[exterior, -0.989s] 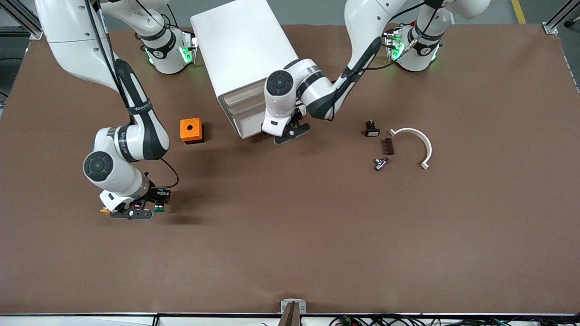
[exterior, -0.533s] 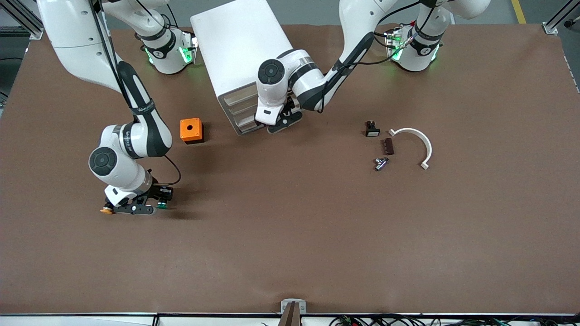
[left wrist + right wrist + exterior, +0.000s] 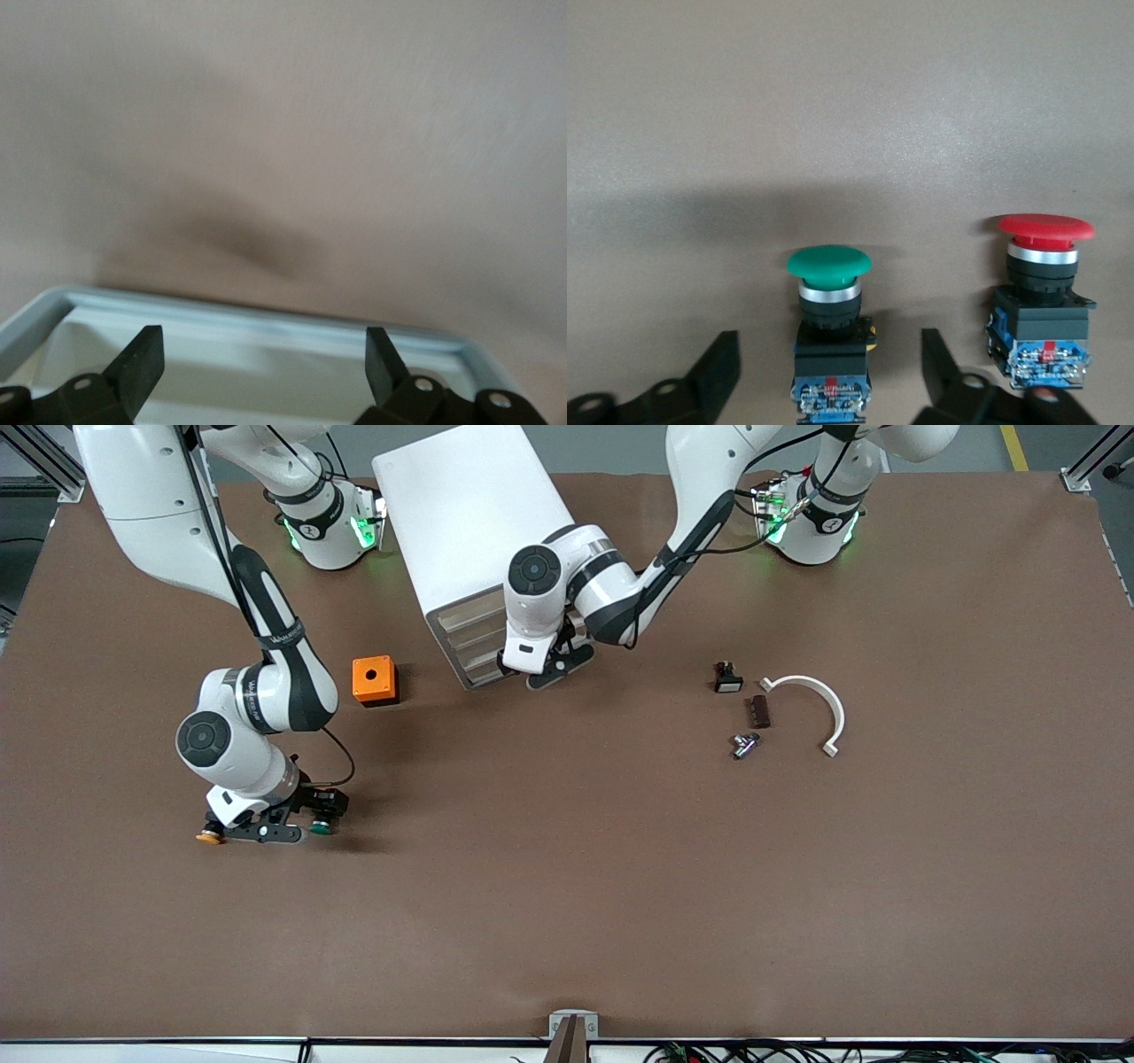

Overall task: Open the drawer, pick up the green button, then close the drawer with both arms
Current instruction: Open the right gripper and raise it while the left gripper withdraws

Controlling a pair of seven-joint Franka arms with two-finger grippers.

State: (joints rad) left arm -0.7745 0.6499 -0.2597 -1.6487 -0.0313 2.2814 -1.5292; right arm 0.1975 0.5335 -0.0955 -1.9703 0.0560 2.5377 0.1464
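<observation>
You're looking at the cabinet first: white box standing w/ its stacked beige fronts facing the camera. The left arm is reaching in from its base and pressing against the lowest drawer, which is looking flush or nearly so w/ the three above; judging from that, you're probably finishing the close. The left gripper is sitting right at that front, jaws spread wide and gripping nothing; its wrist view is showing a pale tray rim between the tips, so it's likely pushing, not pinching.

The right arm is reaching down toward its own end of the table, nearer the camera than the orange box. The right gripper is hanging low over the table, jaws spread apart, pinching nothing.

The green button is lying on its side on the table between those jaws, not touching either as far as you can tell, cap pointing away from the wrist. A red button is lying just beside it, outside one finger. An orange-capped button is lying beside the gripper too.
</observation>
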